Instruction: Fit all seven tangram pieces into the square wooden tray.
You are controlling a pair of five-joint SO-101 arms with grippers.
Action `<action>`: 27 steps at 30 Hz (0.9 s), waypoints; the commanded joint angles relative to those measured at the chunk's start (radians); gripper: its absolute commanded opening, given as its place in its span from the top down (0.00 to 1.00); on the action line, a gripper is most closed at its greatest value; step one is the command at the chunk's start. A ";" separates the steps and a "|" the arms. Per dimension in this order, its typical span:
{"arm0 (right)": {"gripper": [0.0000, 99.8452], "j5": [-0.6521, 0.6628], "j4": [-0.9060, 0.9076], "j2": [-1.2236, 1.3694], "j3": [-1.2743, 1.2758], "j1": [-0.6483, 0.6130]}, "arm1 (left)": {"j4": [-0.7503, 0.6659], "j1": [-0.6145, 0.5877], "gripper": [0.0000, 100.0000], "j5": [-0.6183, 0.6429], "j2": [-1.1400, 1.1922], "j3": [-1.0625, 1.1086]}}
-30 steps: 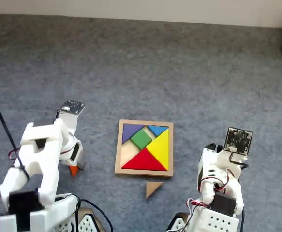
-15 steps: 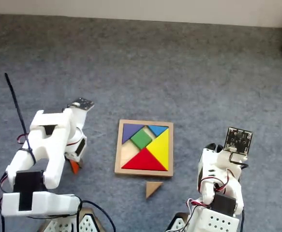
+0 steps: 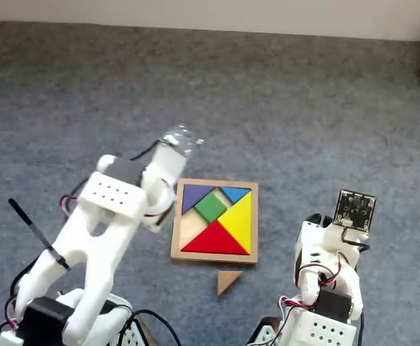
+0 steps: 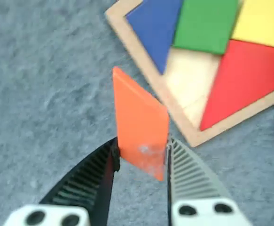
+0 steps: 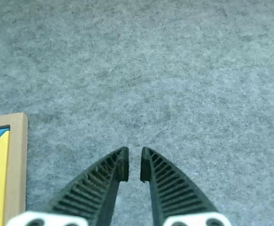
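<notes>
The left claw (image 4: 142,147) was clamped on the orange parallelogram (image 4: 141,127) beside the wooden tray (image 4: 145,59). The piece's long axis ran straight out from the claw, its far tip near the rim by the blue triangle (image 4: 155,28). Past the rim lay a bare slot (image 4: 188,80). A tan triangle (image 3: 228,281) sat on the table just outside. The right claw (image 5: 133,165), nearly together and empty, hung over the table.
</notes>
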 commanded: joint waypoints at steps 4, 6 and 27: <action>0.95 -0.005 -0.004 -0.005 0.104 -0.012 | -0.015 0.183 0.99 0.041 -0.035 -0.094; 0.95 -0.005 -0.004 -0.005 0.104 -0.012 | -0.015 0.222 0.99 0.080 -0.035 -0.120; 0.95 -0.005 -0.004 -0.005 0.104 -0.010 | -0.103 0.383 0.98 -0.121 -0.031 -0.142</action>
